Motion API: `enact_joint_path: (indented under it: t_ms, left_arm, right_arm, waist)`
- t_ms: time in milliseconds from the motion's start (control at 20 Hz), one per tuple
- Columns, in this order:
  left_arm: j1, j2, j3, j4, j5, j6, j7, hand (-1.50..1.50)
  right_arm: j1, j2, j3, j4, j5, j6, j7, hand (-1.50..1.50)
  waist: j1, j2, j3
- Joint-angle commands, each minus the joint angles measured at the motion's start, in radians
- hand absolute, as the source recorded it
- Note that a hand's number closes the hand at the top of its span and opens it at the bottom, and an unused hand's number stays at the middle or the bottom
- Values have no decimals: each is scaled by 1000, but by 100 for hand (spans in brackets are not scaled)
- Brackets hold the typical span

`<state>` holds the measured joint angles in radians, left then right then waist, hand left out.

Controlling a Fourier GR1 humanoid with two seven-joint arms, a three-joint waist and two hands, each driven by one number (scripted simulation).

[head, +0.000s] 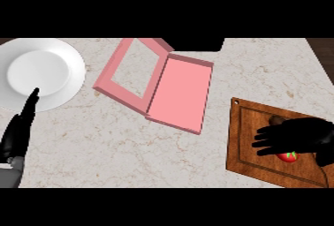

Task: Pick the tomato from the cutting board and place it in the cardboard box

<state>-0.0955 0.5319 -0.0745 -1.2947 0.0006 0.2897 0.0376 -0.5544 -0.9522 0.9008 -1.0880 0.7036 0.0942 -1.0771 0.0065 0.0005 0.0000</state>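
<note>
**Tomato's still on the board, box is waiting**

So here's where things stand. The tomato sits on the wooden cutting board, toward the board's near right part, and the right hand is right on top of it. The fingers are stretched out straight over the tomato with only a red-and-green sliver peeking out below the palm. I'd call that a hand still open, not yet grasping, and nothing shows the tomato lifted yet, so my read is the pick is barely underway and the whole carry and drop are still to do.

The pink cardboard box lies left of the cutting board and farther up the counter, well apart from it, with its windowed lid flipped open to the far left side. The tray part faces the board, so the hand shouldn't need to cross the lid at all.

Room-wise, the marble counter between board and box is bare. The things to mind are the box's near wall and the board's raised rim.

The left hand rests far left of the board, fingers straight, tips over the edge of a white plate. It's out of the way.
</note>
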Motion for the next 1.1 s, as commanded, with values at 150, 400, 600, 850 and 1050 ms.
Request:
enact_joint_path:
  t_ms: [150, 400, 600, 850, 1050]
  left_arm:
    - [-11, -13, 20, -34, -13, -8, 36, 0]
    - [-19, 11, 52, -7, -11, -54, 30, 0]
    - [-31, 7, 56, 4, -13, -61, 9, 0]
    - [-34, -39, 16, -7, -38, -31, 10, 0]
    - [-44, -29, 19, 0, -44, -48, 9, 0]
  right_arm:
    - [22, 100, -85, 39, -10, -78, -97, 150]
    - [51, 182, -138, 56, 5, -138, -62, 150]
    - [17, 224, -254, 154, -71, -109, 67, 150]
    - [-153, 212, -447, 394, -181, -9, 338, 150]
    - [-259, 261, -503, 511, -140, -143, 402, 150]
  waist:
    - [-1, 1, 1]
    - [0, 1, 1]
    - [7, 5, 1]
    - [48, 20, 2]
    - [41, 15, 2]
